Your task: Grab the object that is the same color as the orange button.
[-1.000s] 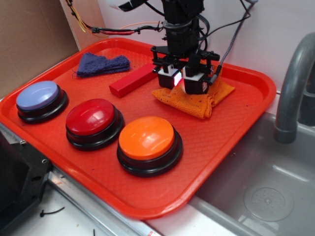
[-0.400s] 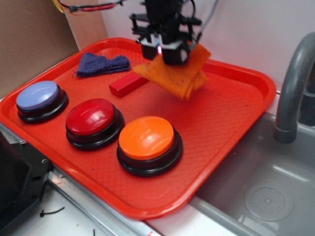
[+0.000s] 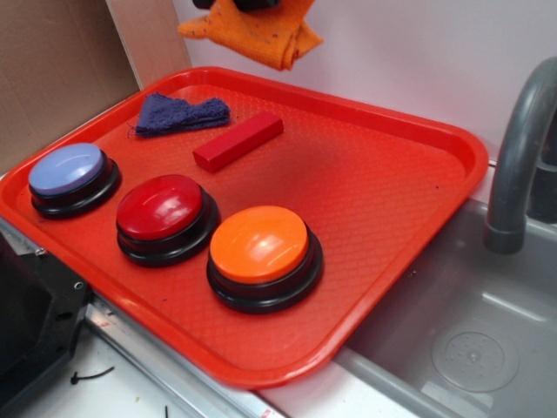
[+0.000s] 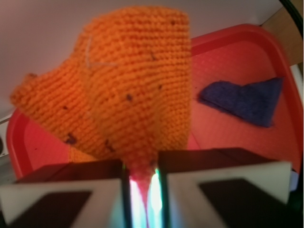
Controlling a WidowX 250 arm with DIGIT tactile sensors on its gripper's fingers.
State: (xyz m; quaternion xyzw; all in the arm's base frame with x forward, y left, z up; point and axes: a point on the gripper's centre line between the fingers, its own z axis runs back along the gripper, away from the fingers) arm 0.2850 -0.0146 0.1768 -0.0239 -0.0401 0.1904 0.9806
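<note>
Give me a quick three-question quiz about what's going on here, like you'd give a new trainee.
1. True or false: the orange cloth is lying flat on the red tray.
2. Which thing lies nearest the dark blue cloth? A) red block B) orange button C) faucet
3. Fill in: in the wrist view, the gripper fingers are closed on the ______ cloth.

Key
1. False: it hangs in the air above the tray's far edge.
2. A.
3. Orange: its lower tip is pinched between the fingers.
</note>
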